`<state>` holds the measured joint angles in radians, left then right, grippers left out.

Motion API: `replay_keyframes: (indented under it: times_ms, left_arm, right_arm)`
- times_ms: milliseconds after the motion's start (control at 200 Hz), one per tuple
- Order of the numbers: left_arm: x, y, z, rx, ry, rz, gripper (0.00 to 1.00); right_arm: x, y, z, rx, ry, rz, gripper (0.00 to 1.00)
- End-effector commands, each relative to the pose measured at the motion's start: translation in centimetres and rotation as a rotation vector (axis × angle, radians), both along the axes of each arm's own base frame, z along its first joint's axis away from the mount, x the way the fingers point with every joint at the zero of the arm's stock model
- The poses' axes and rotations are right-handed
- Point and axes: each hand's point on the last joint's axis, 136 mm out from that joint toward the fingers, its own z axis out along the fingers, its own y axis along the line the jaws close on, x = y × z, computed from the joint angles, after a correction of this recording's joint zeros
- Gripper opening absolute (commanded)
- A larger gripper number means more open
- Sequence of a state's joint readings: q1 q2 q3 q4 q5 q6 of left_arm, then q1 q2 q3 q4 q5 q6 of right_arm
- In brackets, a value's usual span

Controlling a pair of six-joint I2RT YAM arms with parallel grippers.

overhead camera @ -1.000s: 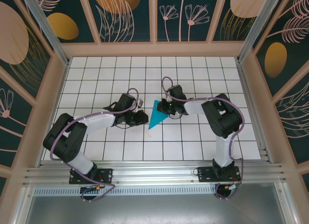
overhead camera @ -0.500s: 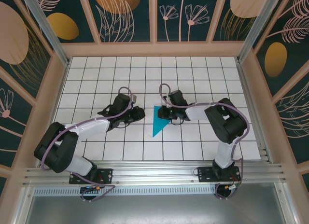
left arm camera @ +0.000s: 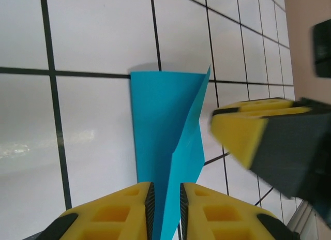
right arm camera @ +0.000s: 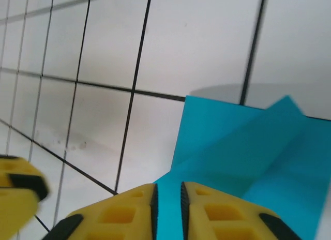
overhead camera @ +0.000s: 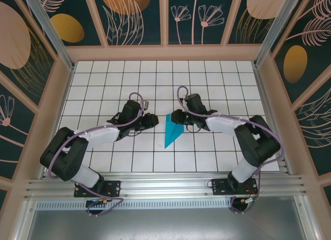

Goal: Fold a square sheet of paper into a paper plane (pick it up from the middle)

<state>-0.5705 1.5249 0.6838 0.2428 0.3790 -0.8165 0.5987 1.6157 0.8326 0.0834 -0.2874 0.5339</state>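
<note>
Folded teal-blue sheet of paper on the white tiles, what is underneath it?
The white tiled tabletop surrounds the folded teal-blue sheet of paper, and black grid lines run in beneath its edges. The tiles directly under it are covered, so anything lying there cannot be seen.

Matt teal paper (left arm camera: 165, 126), creased; glossy white tiled tabletop (left arm camera: 103, 38).
</note>
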Motion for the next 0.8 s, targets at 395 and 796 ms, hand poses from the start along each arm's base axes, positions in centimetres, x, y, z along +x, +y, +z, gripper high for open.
replay_keyframes:
  times_ms: [395, 796]
  left_arm:
    - [0.1, -5.6, -1.5, 0.133, -0.014, -0.114, 0.25]
    - [0.4, -5.7, -4.8, 0.205, 0.035, -0.134, 0.24]
  right_arm:
    - [-4.7, -5.1, -1.7, 0.063, 0.132, -0.249, 0.4]
    - [-4.3, -4.1, -4.0, 0.109, 0.234, -0.268, 0.43]
